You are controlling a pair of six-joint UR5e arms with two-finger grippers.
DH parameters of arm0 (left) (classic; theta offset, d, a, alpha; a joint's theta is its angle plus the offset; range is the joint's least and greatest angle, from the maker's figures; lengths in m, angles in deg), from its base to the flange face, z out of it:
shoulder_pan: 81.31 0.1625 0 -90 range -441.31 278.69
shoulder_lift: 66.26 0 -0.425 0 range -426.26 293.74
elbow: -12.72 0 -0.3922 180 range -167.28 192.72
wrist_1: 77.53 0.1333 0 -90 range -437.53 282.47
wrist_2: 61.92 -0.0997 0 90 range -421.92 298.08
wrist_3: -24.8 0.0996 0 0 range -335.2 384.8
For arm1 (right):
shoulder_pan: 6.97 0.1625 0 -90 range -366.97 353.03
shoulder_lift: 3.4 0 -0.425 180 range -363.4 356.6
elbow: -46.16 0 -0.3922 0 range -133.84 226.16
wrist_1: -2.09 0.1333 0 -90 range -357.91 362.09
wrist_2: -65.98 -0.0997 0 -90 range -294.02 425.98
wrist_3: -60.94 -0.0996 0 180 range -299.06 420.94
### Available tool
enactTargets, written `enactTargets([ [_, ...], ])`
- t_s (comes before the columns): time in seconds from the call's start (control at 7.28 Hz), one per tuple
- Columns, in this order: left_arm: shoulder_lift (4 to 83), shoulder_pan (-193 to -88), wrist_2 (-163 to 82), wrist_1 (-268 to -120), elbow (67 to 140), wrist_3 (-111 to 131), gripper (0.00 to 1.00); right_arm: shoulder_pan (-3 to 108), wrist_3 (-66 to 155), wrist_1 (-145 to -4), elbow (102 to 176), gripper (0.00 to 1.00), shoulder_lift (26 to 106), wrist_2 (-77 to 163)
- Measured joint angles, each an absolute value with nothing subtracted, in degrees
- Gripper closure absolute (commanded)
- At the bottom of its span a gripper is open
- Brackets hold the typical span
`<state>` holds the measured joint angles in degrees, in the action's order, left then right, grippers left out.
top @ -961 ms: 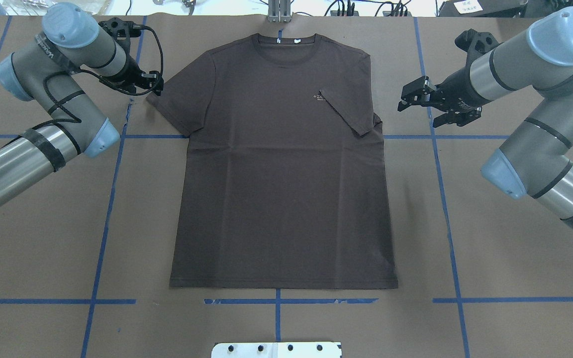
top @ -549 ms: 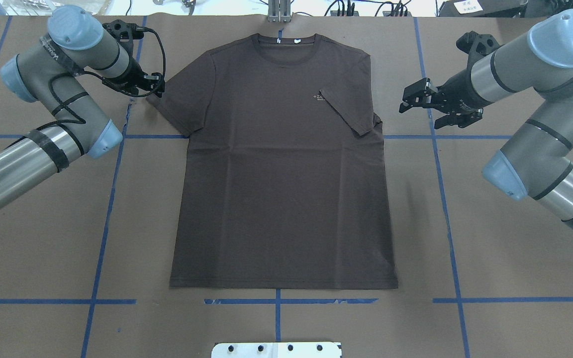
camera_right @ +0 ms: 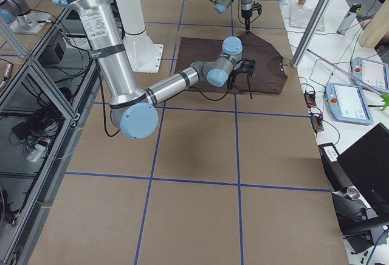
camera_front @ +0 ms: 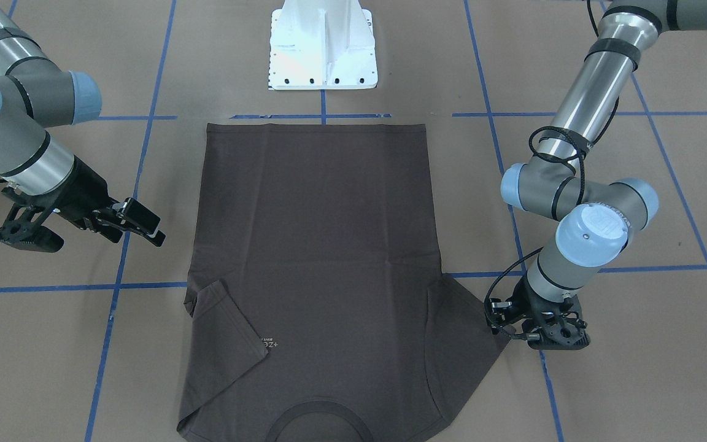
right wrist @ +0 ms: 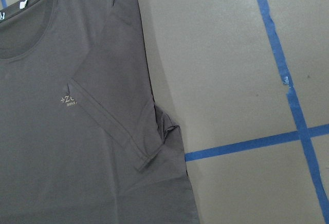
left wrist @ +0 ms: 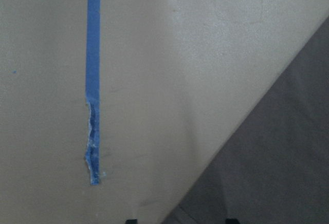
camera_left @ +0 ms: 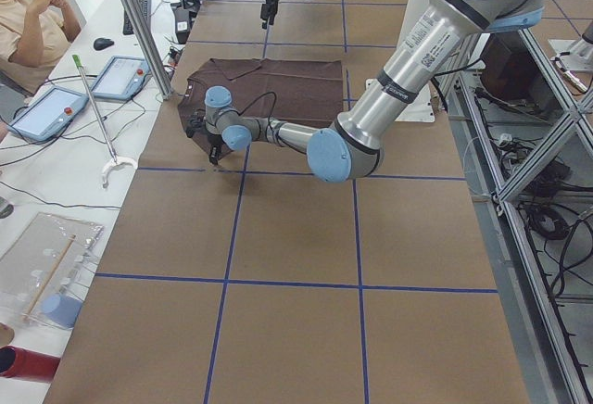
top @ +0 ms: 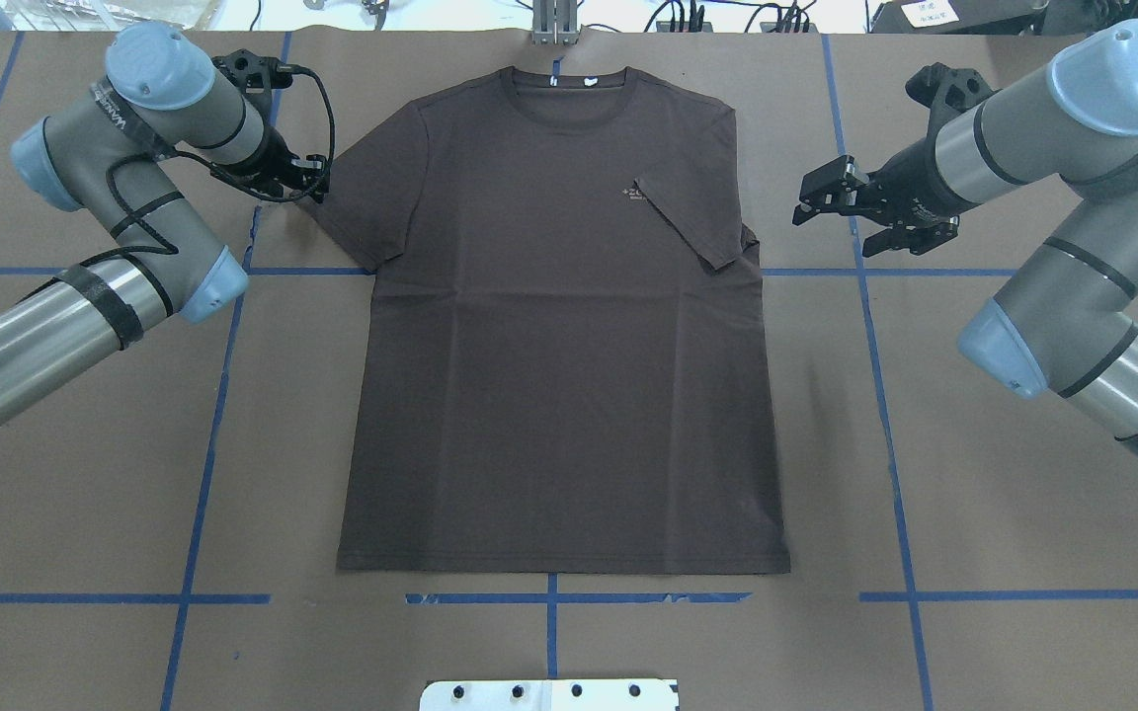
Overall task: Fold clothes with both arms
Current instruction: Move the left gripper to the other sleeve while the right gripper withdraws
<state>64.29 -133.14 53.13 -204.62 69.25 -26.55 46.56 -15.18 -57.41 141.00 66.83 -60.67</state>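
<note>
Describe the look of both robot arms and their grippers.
The left arm and right arm are silver-grey tubes with light blue joint caps, black bands and small lettering on the wrist links. A black cable loops along the left one. The left gripper and right gripper are black, two-fingered.

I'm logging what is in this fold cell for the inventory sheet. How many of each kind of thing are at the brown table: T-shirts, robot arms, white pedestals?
T-shirt: 1
Robot arms: 2 (left arm, right arm)
White pedestal: 1
Total: 4
</note>
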Motion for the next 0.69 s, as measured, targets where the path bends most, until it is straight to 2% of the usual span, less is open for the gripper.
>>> enactTargets([
  [0.69,65.85,-133.04,53.73,-204.33,70.42,-27.58,1.00,46.52,-15.22,-57.39,140.90,0.00,66.85,-60.67],
])
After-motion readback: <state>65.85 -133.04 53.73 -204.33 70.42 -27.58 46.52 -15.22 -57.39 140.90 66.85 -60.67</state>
